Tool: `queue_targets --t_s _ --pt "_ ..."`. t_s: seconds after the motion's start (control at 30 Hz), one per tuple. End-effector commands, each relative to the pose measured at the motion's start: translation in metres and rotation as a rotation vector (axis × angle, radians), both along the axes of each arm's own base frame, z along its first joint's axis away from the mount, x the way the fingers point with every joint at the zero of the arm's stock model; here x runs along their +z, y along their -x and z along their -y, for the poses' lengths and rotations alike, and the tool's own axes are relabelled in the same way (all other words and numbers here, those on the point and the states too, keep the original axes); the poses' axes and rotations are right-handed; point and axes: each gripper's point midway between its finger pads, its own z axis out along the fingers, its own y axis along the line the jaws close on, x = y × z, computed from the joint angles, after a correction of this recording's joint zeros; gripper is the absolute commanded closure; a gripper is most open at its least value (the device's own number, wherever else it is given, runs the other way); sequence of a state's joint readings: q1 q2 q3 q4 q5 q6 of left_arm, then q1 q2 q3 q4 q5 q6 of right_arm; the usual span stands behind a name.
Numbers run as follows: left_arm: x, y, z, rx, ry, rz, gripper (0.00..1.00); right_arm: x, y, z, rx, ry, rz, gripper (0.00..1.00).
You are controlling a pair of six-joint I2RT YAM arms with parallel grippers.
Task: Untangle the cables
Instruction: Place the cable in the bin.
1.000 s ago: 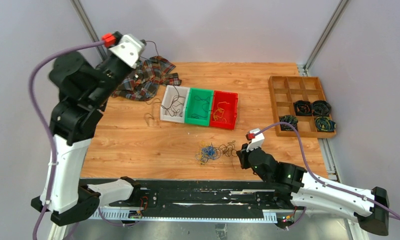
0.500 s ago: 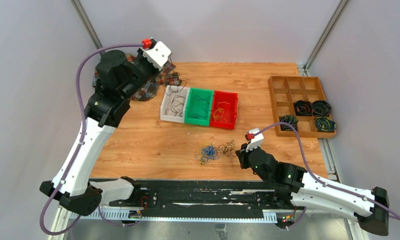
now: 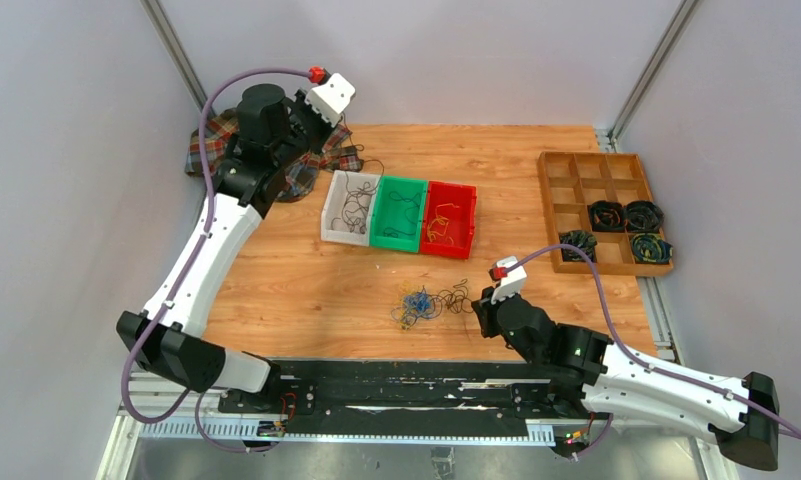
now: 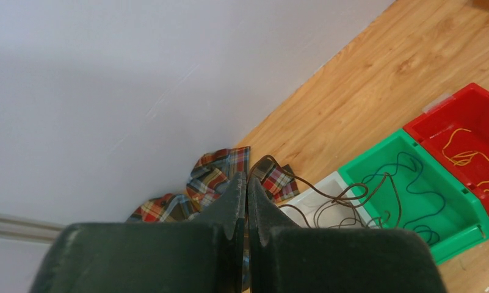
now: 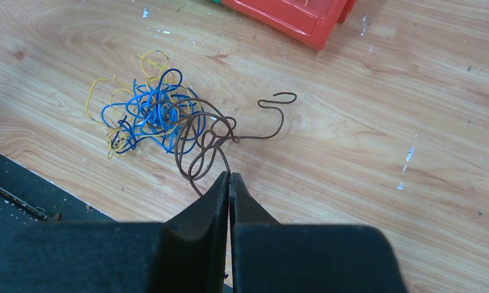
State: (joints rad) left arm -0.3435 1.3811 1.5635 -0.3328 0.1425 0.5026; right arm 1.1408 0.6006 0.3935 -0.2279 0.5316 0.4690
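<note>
— Two wires are pinched?
— One dark wire (image 4: pixel 270 158), hanging into the white bin (image 3: pixel 342 238), by the left jaws; one brown wire (image 5: pixel 257 138), from the cables (image 5: pixel 149 116) on the bench (image 5: pixel 351 152), by the right jaws.

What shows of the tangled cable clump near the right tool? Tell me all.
The cables are thin wire loops, mostly blue with yellow strands and one brown wire, tangled in a loose flat clump lying on the wooden table. The brown wire runs into the shut right tool, apparently pinched there.
</note>
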Motion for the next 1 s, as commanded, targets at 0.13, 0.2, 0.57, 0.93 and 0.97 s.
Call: queue_targets --t_s 0.13,0.2,0.57,0.93,0.97 --pt "0.002 -0.019 0.004 -0.034 0.04 0.02 1.0 0.005 -0.004 0.001 -0.013 -0.002 0.029 0.99" --pt "-0.007 -0.022 0.006 -0.034 0.045 0.004 1.0 0.005 -0.004 0.001 -0.016 -0.003 0.029 1.0" --pt "-0.087 -0.036 -0.004 0.018 -0.049 -0.089 1.0 0.006 -0.003 0.002 -0.017 -0.013 0.025 0.99" --pt "-0.098 -0.078 -0.06 0.286 -0.013 -0.082 1.0 0.0 -0.001 0.0 -0.014 -0.009 0.003 0.99" --pt "-0.099 -0.078 -0.064 0.299 -0.007 -0.086 1.0 -0.001 -0.001 0.0 -0.013 -0.007 0.001 0.99"
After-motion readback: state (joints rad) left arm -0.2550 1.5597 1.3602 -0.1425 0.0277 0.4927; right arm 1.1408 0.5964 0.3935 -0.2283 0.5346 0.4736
